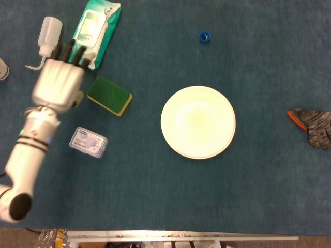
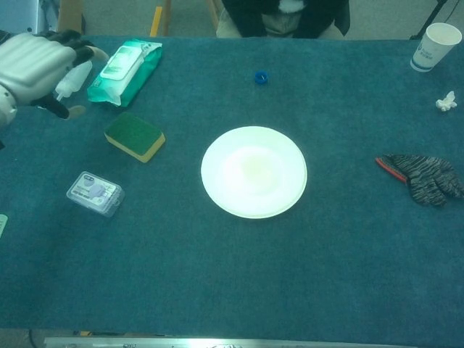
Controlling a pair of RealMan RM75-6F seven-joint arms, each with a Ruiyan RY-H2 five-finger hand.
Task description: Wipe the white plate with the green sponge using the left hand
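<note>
The green sponge (image 1: pixel 109 95) (image 2: pixel 135 135), yellow underneath, lies flat on the blue cloth left of the white plate (image 1: pixel 198 122) (image 2: pixel 254 172). My left hand (image 1: pixel 58 83) (image 2: pixel 36 61) hovers to the sponge's left, apart from it, fingers spread and holding nothing. The plate sits bare in the middle of the table. My right hand shows in neither view.
A green wipes pack (image 1: pixel 93 29) (image 2: pixel 123 62) and a squeeze bottle (image 1: pixel 47 36) lie behind the hand. A small clear box (image 1: pixel 88 142) (image 2: pixel 95 193) sits in front of the sponge. A blue cap (image 1: pixel 205 36), a striped glove (image 1: pixel 313 124) and a paper cup (image 2: pixel 434 46) lie further right.
</note>
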